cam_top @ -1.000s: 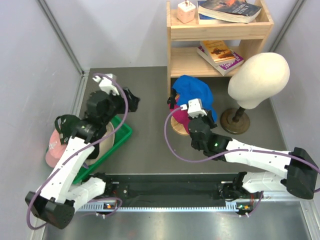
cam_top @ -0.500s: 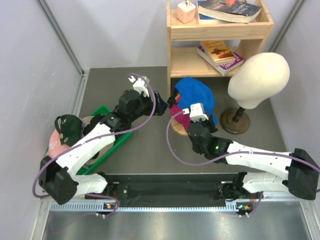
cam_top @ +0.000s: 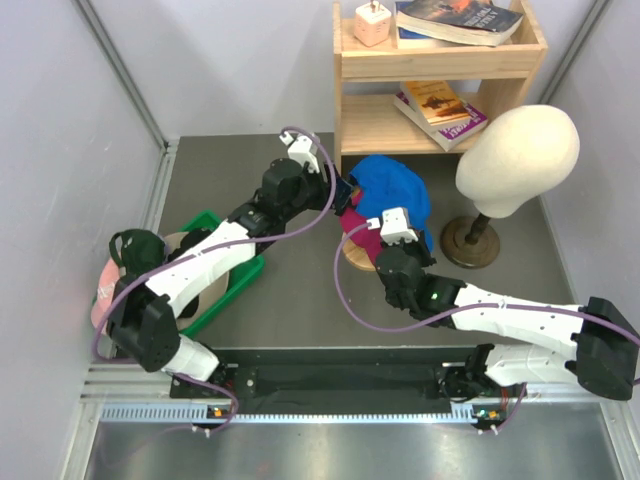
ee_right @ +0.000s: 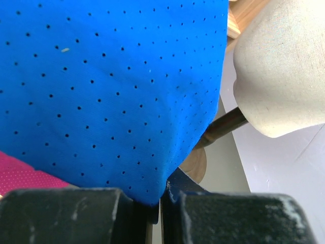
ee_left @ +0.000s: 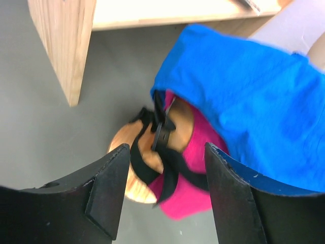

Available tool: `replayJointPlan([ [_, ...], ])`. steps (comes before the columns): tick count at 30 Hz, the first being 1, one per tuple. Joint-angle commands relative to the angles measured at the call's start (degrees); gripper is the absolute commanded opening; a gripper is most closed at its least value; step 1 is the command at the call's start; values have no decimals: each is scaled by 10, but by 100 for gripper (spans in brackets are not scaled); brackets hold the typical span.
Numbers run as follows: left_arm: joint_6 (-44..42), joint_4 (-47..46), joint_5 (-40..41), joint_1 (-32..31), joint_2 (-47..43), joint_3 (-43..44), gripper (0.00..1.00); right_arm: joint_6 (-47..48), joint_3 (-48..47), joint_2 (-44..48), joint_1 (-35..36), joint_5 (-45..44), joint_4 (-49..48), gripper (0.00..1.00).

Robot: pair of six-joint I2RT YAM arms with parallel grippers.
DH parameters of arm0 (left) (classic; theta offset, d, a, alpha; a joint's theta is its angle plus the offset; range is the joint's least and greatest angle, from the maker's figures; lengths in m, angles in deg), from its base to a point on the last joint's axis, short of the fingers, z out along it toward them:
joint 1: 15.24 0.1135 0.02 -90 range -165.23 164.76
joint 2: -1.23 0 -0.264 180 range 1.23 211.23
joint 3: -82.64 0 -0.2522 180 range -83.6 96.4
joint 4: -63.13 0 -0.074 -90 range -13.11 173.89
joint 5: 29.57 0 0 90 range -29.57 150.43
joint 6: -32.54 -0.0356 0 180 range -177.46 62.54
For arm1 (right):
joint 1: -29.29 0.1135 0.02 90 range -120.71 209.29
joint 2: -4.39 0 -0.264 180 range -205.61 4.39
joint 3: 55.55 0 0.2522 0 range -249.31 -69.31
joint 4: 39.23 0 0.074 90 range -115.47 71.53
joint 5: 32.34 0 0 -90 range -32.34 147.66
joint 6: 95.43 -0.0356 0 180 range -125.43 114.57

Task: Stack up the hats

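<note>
A blue cap (cam_top: 392, 185) lies over a bright pink hat (cam_top: 360, 238) on a round wooden stand (cam_top: 352, 258) in front of the shelf. My right gripper (cam_top: 398, 238) is shut on the blue cap's near edge; in the right wrist view the blue fabric (ee_right: 111, 91) runs down between the closed jaws of that gripper (ee_right: 161, 203). My left gripper (cam_top: 336, 192) is open just left of the stack. In the left wrist view, that gripper (ee_left: 165, 155) frames a black strap (ee_left: 161, 133), the pink hat (ee_left: 199, 175) and the stand (ee_left: 133, 168). A pale pink cap (cam_top: 100, 300) and a dark cap (cam_top: 135, 250) lie far left.
A green bin (cam_top: 235, 280) sits at the left under my left arm. A wooden shelf (cam_top: 440, 80) with books stands at the back. A cream mannequin head (cam_top: 520, 150) on a round base (cam_top: 470, 242) stands right of the stack, close to the blue cap.
My left arm has swung from over the green bin rightward to the left side of the hat stack, jaws open. My right gripper has stayed on the blue cap.
</note>
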Motion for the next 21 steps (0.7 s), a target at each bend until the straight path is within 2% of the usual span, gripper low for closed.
replayJointPlan([
  [1,-24,-40,7,-3,32,45,64,-7,3,5,17,27,4,0],
  [8,-44,-32,13,-3,72,73,52,-10,4,10,18,27,5,0],
  [9,-47,-31,13,-3,78,76,44,-10,4,11,18,27,5,0],
  [10,-46,-31,12,-3,82,79,42,-10,4,11,18,27,5,0],
  [15,-41,-43,-4,-4,96,80,43,-12,6,12,18,27,5,0],
  [17,-40,-44,-12,-4,99,80,40,-12,5,11,18,27,5,0],
  [19,-39,-45,-19,-3,102,79,30,-12,6,12,18,26,7,0],
  [20,-40,-45,-22,-4,101,77,17,-12,6,12,18,27,8,0],
  [21,-41,-45,-22,-4,99,76,9,-12,6,13,18,27,8,0],
])
